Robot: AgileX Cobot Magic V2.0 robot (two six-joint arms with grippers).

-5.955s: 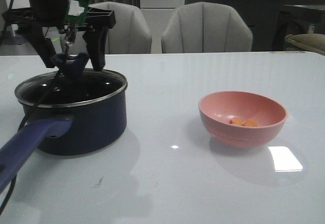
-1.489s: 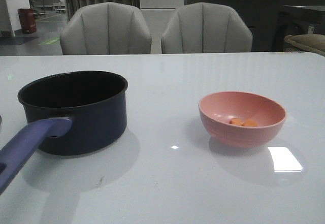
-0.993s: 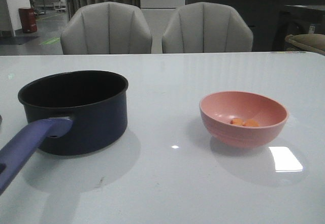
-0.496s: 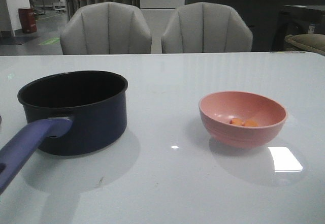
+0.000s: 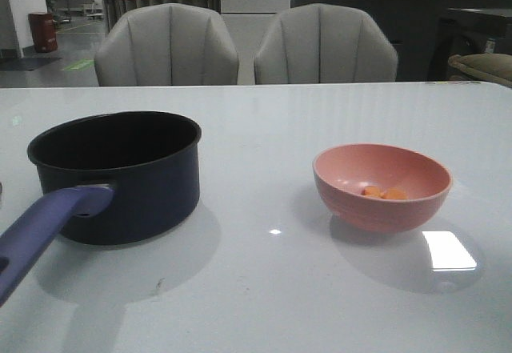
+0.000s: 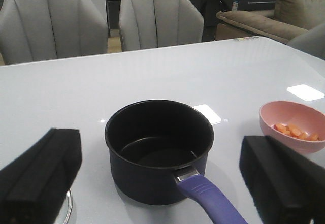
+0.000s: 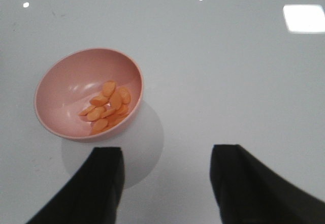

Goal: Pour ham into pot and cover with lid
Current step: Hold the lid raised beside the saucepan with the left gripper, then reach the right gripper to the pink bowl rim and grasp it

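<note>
The dark pot [image 5: 128, 193] stands uncovered at the table's left, its purple-blue handle [image 5: 40, 229] pointing toward the front. Its inside looks empty in the left wrist view. The ham [image 5: 382, 194] lies as orange slices in the pink bowl [image 5: 376, 215] on the right. My left gripper [image 6: 160, 148] hangs open in front of the pot [image 6: 147, 178], above its handle [image 6: 210, 201]. A sliver of the lid's metal rim [image 6: 67, 210] lies on the table beside one finger. My right gripper [image 7: 167, 153] is open above bare table, near the bowl [image 7: 61, 82] and ham [image 7: 107, 107]. Neither gripper shows in the front view.
Two grey chairs [image 5: 168, 45] [image 5: 324, 45] stand behind the table's far edge. A beige sofa [image 6: 264, 23] sits beyond the table's corner. White glossy tabletop [image 5: 264, 129] lies between pot and bowl.
Six seconds ago my left gripper held the lid's knob over the pot; the lid is now off and the arm has left the front view. Nothing moved in the last 1.5 seconds.
</note>
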